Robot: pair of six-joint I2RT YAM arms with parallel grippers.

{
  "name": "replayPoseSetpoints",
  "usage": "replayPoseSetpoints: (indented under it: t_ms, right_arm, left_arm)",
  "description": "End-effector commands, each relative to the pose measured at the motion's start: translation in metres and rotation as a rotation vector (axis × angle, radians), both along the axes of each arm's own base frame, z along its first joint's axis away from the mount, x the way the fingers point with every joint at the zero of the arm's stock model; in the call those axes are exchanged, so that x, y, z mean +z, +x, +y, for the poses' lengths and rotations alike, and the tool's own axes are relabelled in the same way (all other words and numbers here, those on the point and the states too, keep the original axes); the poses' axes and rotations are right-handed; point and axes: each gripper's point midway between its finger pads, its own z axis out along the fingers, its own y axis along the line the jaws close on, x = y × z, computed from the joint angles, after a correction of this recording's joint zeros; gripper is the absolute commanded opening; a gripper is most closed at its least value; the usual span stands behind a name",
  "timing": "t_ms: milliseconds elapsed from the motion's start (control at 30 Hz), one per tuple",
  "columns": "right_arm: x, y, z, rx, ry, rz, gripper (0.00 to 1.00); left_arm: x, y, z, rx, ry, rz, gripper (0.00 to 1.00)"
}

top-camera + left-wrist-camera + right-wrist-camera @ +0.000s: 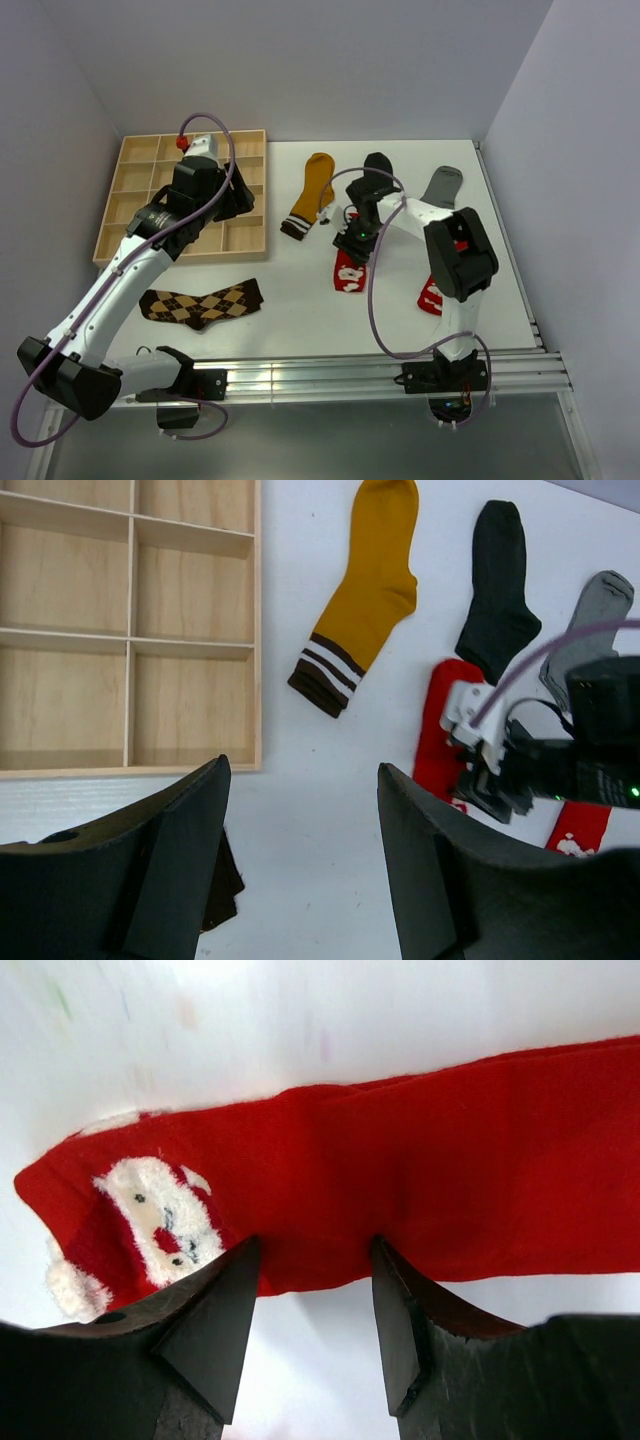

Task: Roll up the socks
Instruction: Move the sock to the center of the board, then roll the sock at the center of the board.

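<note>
Several socks lie flat on the white table. A mustard yellow sock point(312, 192) point(370, 590), a black sock point(377, 172) point(500, 590) and a grey sock point(440, 185) point(595, 620) lie at the back. A red sock with a white Santa print point(347, 270) point(350, 1180) lies under my right gripper point(352, 240) point(316, 1243), which is open, its tips at the sock's edge. A second red sock point(431, 295) lies partly under the right arm. A brown argyle sock point(200, 302) lies front left. My left gripper point(238, 200) point(303, 765) is open and empty, held above the table.
A wooden grid tray point(130, 200) point(130, 640) with bare compartments stands at the back left, beside the left gripper. Grey walls close the table at the back and sides. An aluminium rail point(330, 375) runs along the near edge.
</note>
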Motion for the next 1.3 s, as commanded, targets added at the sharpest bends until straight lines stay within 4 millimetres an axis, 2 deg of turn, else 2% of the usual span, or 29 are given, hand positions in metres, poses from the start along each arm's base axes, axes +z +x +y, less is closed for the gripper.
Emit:
replayPoseSetpoints:
  t_ms: [0, 167, 233, 367, 433, 500, 600, 667, 833, 867, 1033, 1267]
  right_arm:
    - [0.004, 0.009, 0.034, -0.065, 0.074, 0.05, 0.56]
    - [0.001, 0.011, 0.058, -0.084, 0.107, 0.08, 0.56]
    - [0.004, 0.018, 0.059, -0.093, 0.102, 0.053, 0.56]
    - [0.022, 0.024, 0.056, -0.108, 0.126, -0.048, 0.56]
    - [0.043, 0.024, 0.057, -0.109, 0.164, -0.107, 0.57]
    - [0.06, 0.021, 0.055, -0.093, 0.198, -0.167, 0.57]
    - [0.067, 0.013, 0.046, -0.058, 0.2, -0.256, 0.58]
    - [0.061, -0.001, 0.041, -0.019, 0.183, -0.271, 0.58]
    - [0.055, -0.017, 0.049, 0.042, 0.199, -0.31, 0.58]
    - [0.052, -0.026, 0.051, 0.063, 0.201, -0.311, 0.58]
    - [0.047, -0.034, 0.067, 0.118, 0.174, -0.411, 0.58]
    - [0.041, -0.046, 0.083, 0.154, 0.158, -0.429, 0.58]
  left_arm:
    - [0.009, -0.008, -0.004, -0.025, -0.035, -0.027, 0.66]
    - [0.006, -0.012, -0.004, -0.033, -0.038, -0.025, 0.66]
    - [0.004, -0.013, -0.005, -0.04, -0.039, -0.02, 0.66]
    - [0.005, -0.016, -0.008, -0.057, -0.042, -0.032, 0.66]
    - [0.006, -0.016, -0.01, -0.062, -0.042, -0.037, 0.67]
    - [0.01, -0.016, -0.011, -0.067, -0.047, -0.049, 0.66]
    - [0.026, -0.018, -0.009, -0.062, -0.065, -0.087, 0.67]
    - [0.037, -0.018, -0.009, -0.061, -0.071, -0.111, 0.67]
    - [0.054, -0.014, -0.008, -0.045, -0.078, -0.134, 0.67]
    - [0.057, -0.014, -0.008, -0.048, -0.08, -0.139, 0.67]
    - [0.061, -0.011, -0.01, -0.053, -0.078, -0.144, 0.67]
    - [0.059, -0.011, -0.011, -0.057, -0.073, -0.139, 0.68]
